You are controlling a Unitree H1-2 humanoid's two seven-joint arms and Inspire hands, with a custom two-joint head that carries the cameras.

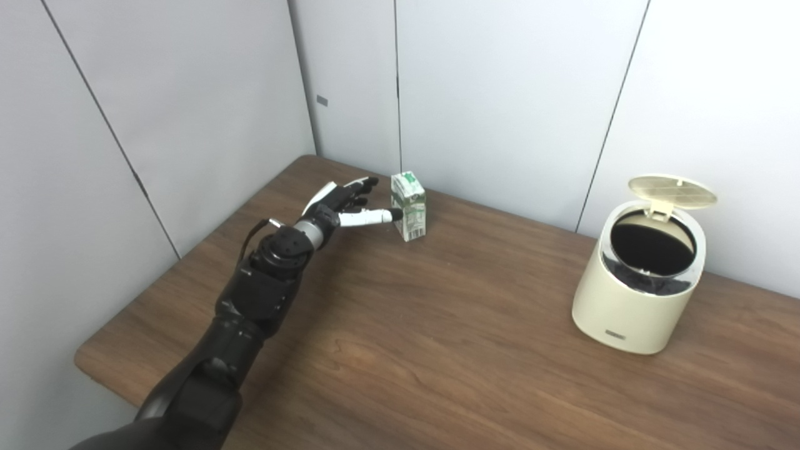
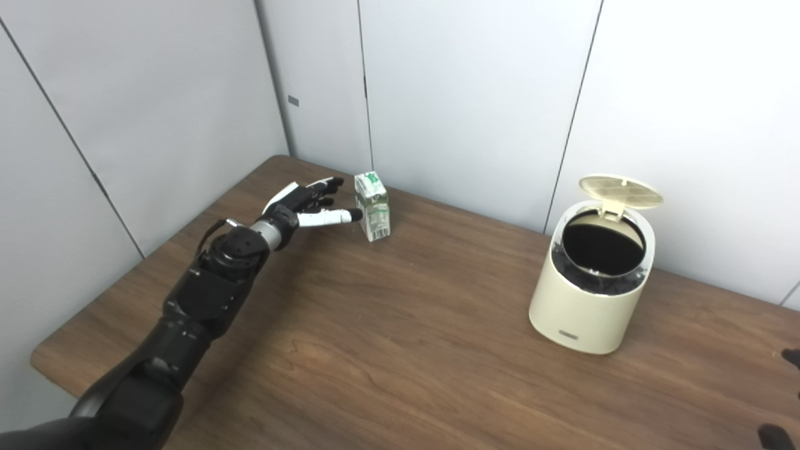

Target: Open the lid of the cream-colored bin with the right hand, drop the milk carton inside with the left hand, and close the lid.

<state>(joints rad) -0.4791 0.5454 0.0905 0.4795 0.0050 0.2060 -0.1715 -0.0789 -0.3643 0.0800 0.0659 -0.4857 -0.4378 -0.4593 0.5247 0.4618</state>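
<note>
A small green-and-white milk carton (image 1: 409,206) stood upright, long axis vertical, well left of the cream-coloured round bin (image 1: 637,281), whose lid (image 1: 672,190) was raised. The black left hand (image 1: 345,203) reached beside the carton, fingers spread, holding nothing.

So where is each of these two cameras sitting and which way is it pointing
Left eye view: on the robot's head, looking down and forward over the table toward the wall corner; shows the left arm and open left hand by the milk carton.
Right eye view: beside it, slightly to the right, facing the same way; adds dark fingertips of the right hand at the right edge.
Shared: the carton, the cream bin with its lid up.
</note>
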